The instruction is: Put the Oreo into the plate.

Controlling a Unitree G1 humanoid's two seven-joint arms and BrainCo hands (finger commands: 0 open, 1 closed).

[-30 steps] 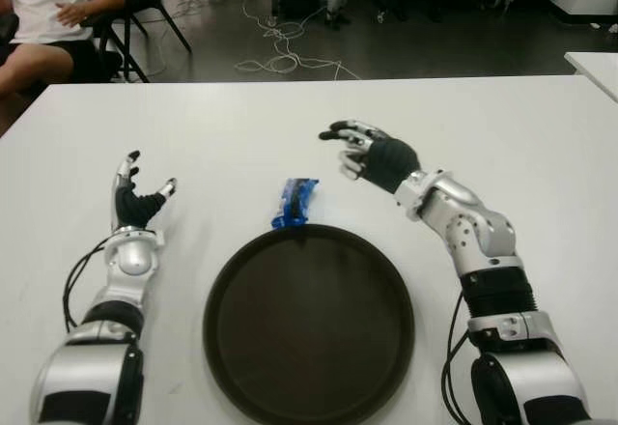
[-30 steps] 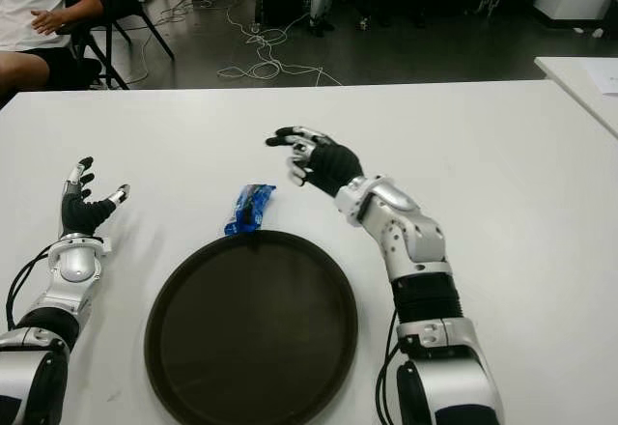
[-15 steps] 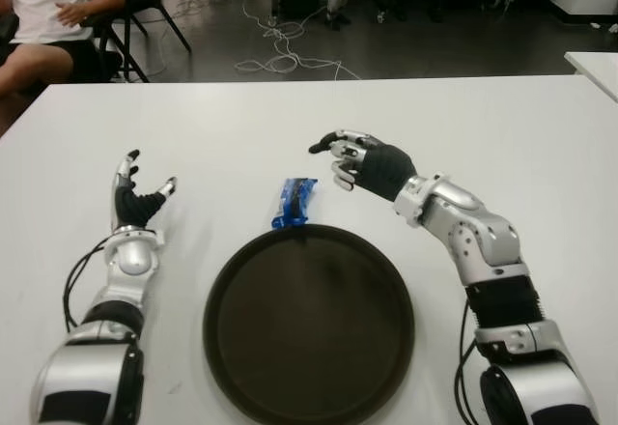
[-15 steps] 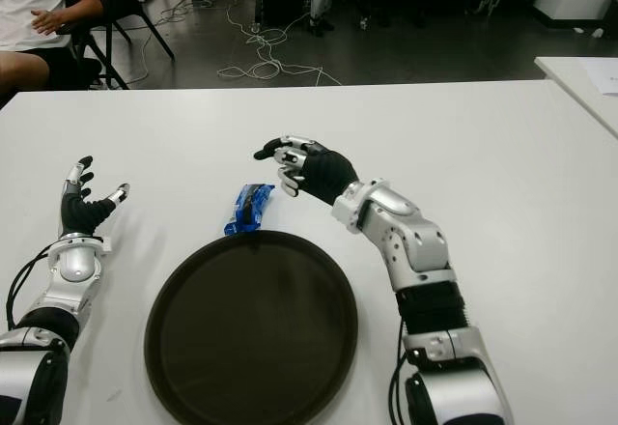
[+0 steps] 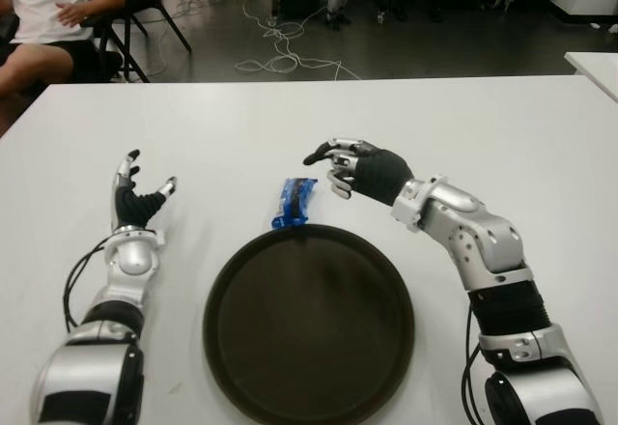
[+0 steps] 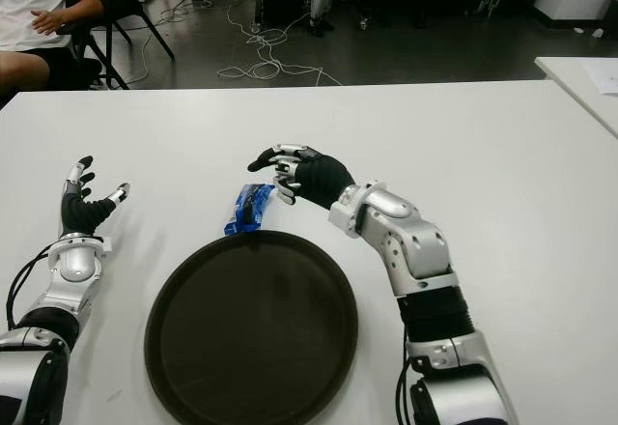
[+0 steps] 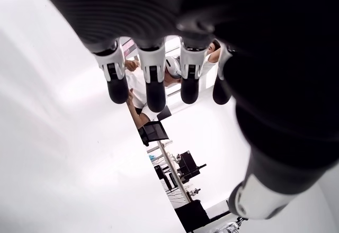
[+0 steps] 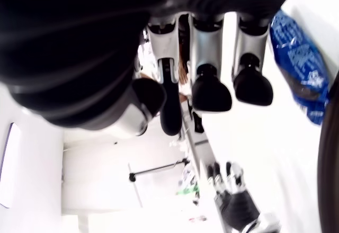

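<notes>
Right hand (image 5: 340, 162) hovers just right of Oreo pack (image 5: 294, 201), fingers loosely curled, empty. Pack lies on table (image 5: 502, 126), touching far rim of plate (image 5: 217, 295). Best approach: descend over pack, pinch across narrow sides, lift clear of rim. Left hand (image 5: 135, 198) idle, fingers spread, well left of pack.

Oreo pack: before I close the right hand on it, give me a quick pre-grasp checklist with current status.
1. Oreo pack on the table, not in the plate: ok.
2. Right hand empty, fingers relaxed: ok.
3. Right hand touching the pack: not ok, it is beside and apart.
4. Plate holds nothing: ok.
5. Pack's near end clear of the plate rim: not ok, it touches the rim.
6. Left hand open, left of the plate, out of the way: ok.
</notes>
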